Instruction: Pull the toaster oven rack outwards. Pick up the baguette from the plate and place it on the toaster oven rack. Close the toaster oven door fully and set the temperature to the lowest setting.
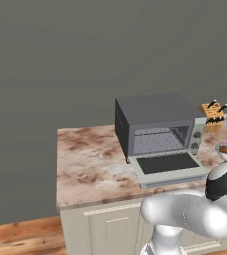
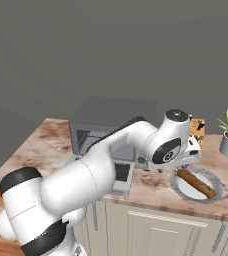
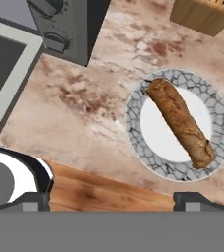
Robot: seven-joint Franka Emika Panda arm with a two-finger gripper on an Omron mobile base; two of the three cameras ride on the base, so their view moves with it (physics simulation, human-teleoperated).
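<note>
left base view: oven [image 1: 158, 130] on the counter [image 1: 85, 164], door [image 1: 166, 165] dropped flat, rack [image 1: 159, 141] seemingly within the cavity; whether it is pulled out cannot be told.

right base view: arm reaches over toward the plate [image 2: 178, 183]; baguette [image 2: 197, 183] lies on it, untouched.

hand view: gripper [image 3: 111, 199] hangs above the plate's near edge, fingers spread wide, empty. step judged: approach to pick. next: centre on the loaf, descend, close across it. no writing legible.

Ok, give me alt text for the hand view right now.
A brown baguette lies diagonally on a round plate on the marble counter. The open toaster oven door is at upper left, beside the oven's knobs.
</note>
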